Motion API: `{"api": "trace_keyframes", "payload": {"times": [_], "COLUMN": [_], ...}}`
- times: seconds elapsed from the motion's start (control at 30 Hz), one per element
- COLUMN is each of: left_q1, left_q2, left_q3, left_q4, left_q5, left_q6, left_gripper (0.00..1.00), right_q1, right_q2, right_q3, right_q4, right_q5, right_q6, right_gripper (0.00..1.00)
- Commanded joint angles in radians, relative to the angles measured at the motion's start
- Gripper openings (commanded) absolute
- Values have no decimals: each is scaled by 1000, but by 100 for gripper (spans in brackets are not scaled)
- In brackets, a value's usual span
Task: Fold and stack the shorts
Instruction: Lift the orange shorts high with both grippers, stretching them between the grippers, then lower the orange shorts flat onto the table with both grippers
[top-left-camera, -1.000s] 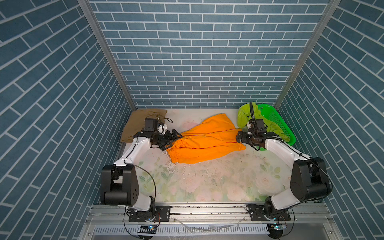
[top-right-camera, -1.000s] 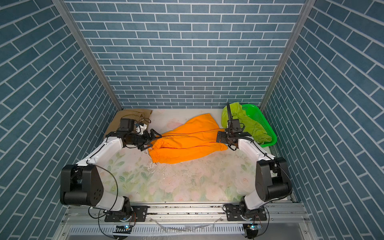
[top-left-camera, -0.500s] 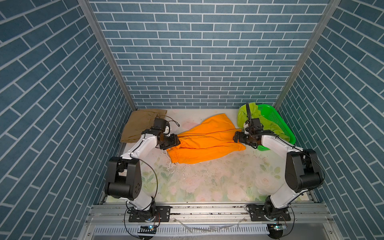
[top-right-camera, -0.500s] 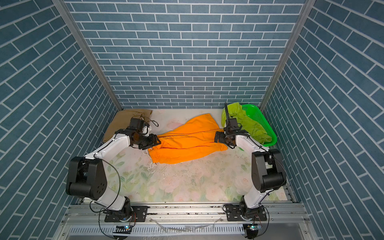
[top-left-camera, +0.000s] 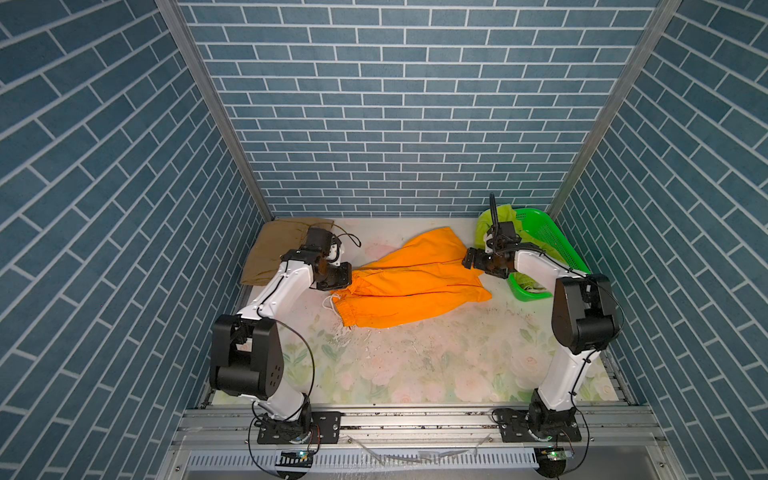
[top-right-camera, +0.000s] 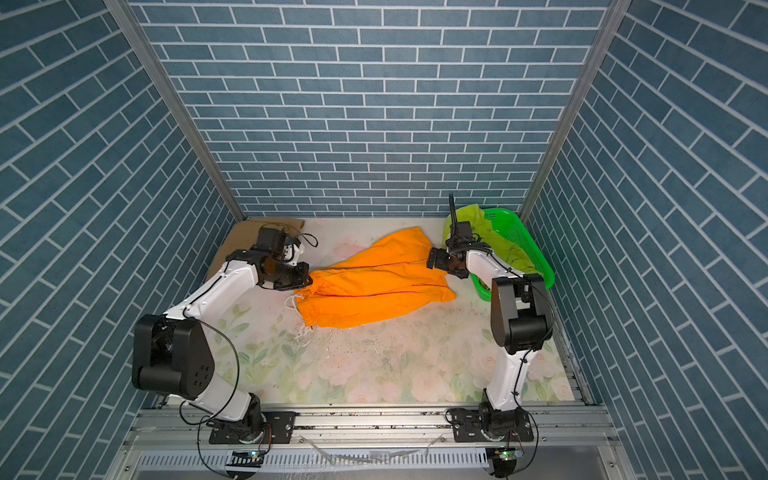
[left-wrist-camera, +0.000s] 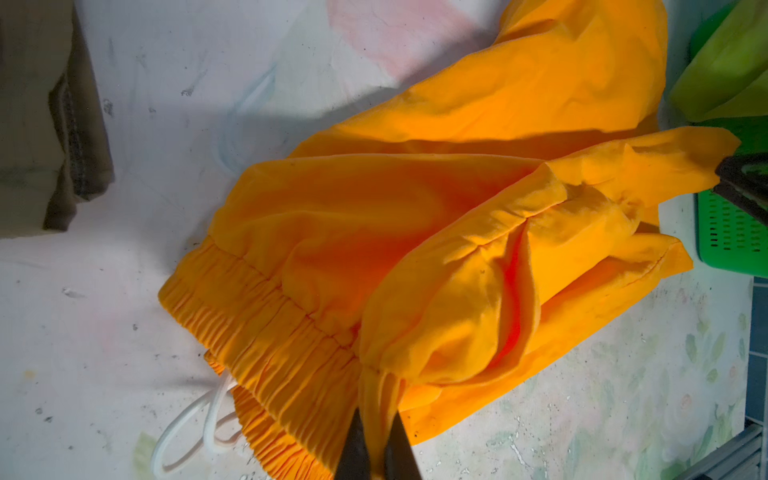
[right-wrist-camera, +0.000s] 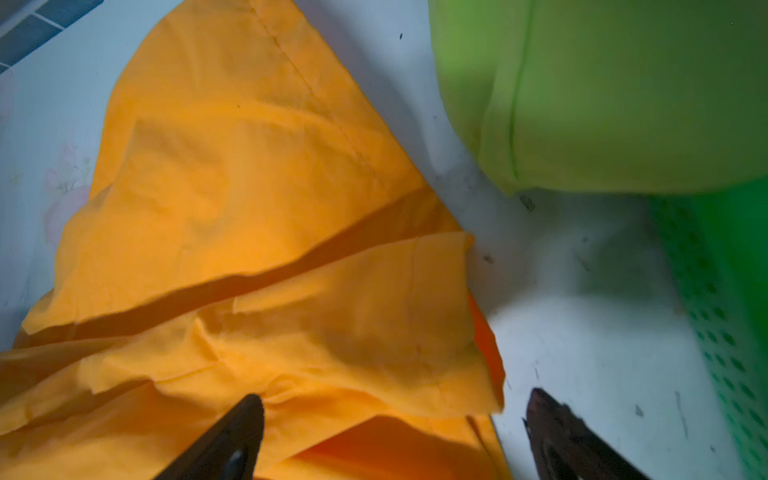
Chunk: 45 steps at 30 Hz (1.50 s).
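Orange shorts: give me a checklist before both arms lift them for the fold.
1. Left gripper shut on orange shorts near the waistband: ok.
2. Right gripper gripping the leg hem: not ok; jaws open, hem corner between them.
3. Orange pair apart from lime green shorts: ok, a gap shows.
4. Tan shorts apart from the orange pair: ok.
5. White drawstring free of the left gripper: ok, lying loose.
6. How many layers the left pinch holds: cannot tell.

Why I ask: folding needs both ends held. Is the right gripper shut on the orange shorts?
No, the right gripper has its jaws wide apart over the orange shorts, clamping nothing.
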Motion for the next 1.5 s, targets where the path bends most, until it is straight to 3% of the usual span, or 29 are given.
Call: {"api": "trace_keyframes", "payload": {"times": [0.0, 0.07, 0.17, 0.3, 0.4, 0.77, 0.9, 1.07, 1.23, 1.47], "left_q1": [-3, -2, -3, -3, -3, -3, 0, 10, 79, 126], "left_q2": [-7, -5, -6, -15, -17, -109, -77, -25, 35, 77], "left_q3": [28, 38, 43, 48, 92, 294, 330, 291, 199, 149], "left_q4": [-53, -67, -85, -78, -82, 95, 137, 155, 236, 255], "left_q5": [-27, -45, -73, -129, -210, -534, -520, -490, -398, -337], "left_q6": [56, 74, 95, 120, 148, 294, 352, 334, 298, 338], "left_gripper": [0, 0, 0, 0, 0, 0, 0, 0, 0, 0], "right_q1": [-5, -6, -5, -5, -6, -73, -89, -90, -89, -82], "right_q2": [63, 91, 114, 112, 84, -70, -74, -111, -148, -355], "right_q3": [58, 81, 111, 143, 182, 489, 513, 361, 203, -125], "right_q4": [-30, -26, -14, -3, -1, -147, -159, -83, -20, 94], "right_q5": [-7, -10, -17, -35, -66, -80, -120, -153, -184, -202], "right_q6": [21, 20, 15, 13, 18, -26, -33, -14, 14, 66], "right_gripper": [97, 90, 68, 23, 0, 0, 0, 0, 0, 0]}}
